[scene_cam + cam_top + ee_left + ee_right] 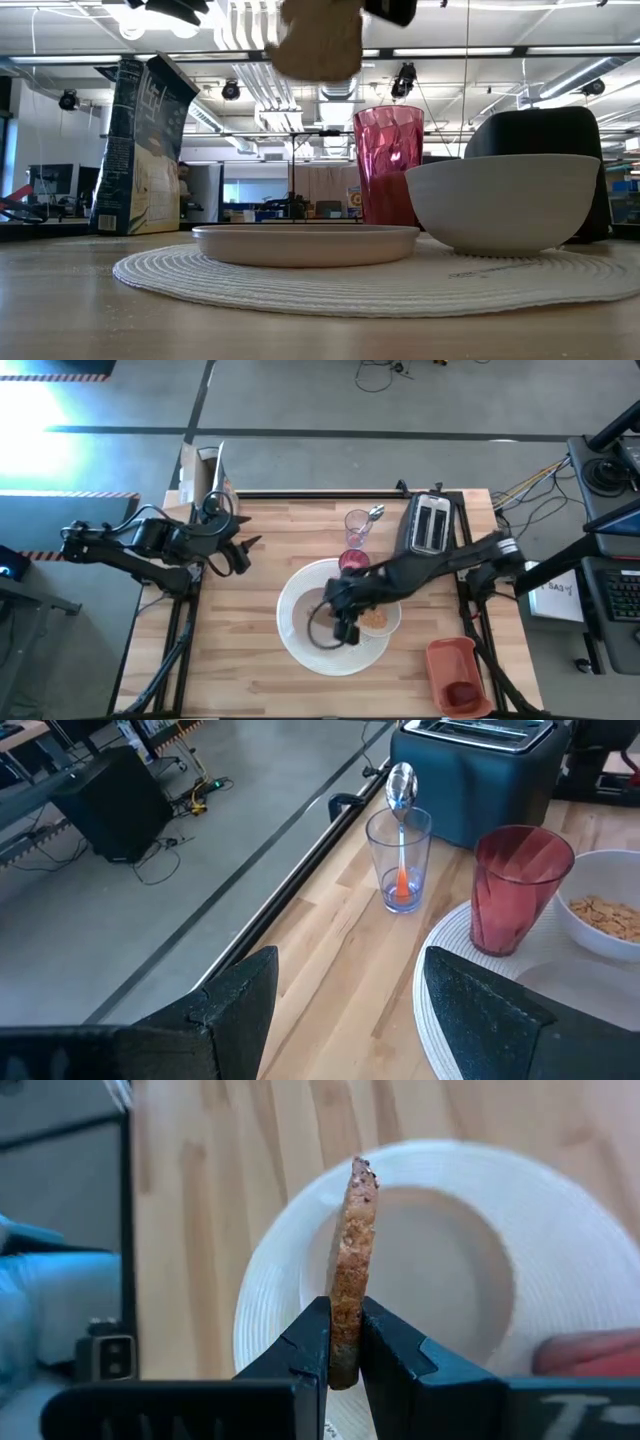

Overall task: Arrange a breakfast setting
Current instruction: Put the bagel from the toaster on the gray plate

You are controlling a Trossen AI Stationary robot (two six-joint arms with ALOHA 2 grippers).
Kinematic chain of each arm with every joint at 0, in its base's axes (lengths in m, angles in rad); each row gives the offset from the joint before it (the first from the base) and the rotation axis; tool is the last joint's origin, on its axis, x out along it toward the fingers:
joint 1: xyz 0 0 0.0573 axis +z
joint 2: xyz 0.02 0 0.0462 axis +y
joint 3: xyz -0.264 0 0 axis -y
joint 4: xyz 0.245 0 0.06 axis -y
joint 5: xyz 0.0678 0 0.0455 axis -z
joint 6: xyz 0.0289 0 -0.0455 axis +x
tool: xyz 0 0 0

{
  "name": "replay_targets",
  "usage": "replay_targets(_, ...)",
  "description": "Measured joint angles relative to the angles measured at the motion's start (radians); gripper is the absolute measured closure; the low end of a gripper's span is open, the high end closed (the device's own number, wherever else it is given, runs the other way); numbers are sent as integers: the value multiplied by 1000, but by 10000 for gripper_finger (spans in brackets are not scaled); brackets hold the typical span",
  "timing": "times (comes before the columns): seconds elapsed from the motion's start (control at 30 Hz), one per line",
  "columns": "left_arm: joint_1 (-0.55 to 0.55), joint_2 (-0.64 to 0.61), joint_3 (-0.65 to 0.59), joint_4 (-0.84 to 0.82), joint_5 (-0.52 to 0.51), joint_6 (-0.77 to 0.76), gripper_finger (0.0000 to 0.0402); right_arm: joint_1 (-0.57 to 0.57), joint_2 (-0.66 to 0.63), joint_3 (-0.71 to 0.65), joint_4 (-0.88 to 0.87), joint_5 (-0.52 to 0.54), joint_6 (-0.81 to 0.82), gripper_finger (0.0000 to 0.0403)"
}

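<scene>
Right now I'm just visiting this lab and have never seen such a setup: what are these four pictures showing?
Two dark robot arms work at a wooden table. One camera looks down from above, one sits at table height, and one rides on each wrist. On a round woven mat lie a white plate, a white bowl with cereal and a pink cup. Behind stand a black toaster and a clear glass holding a spoon. The right gripper pinches a toast slice above the plate. The left gripper waits open at the table's left edge.
</scene>
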Motion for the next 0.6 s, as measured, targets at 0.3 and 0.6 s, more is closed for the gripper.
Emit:
replay_targets(0.3,0,-10,0,-1,16,0,166,2,152,-10,8,49,27,365)
replay_targets(0.6,0,-10,0,-3,16,-8,166,-7,174,-4,5,0,78,365)
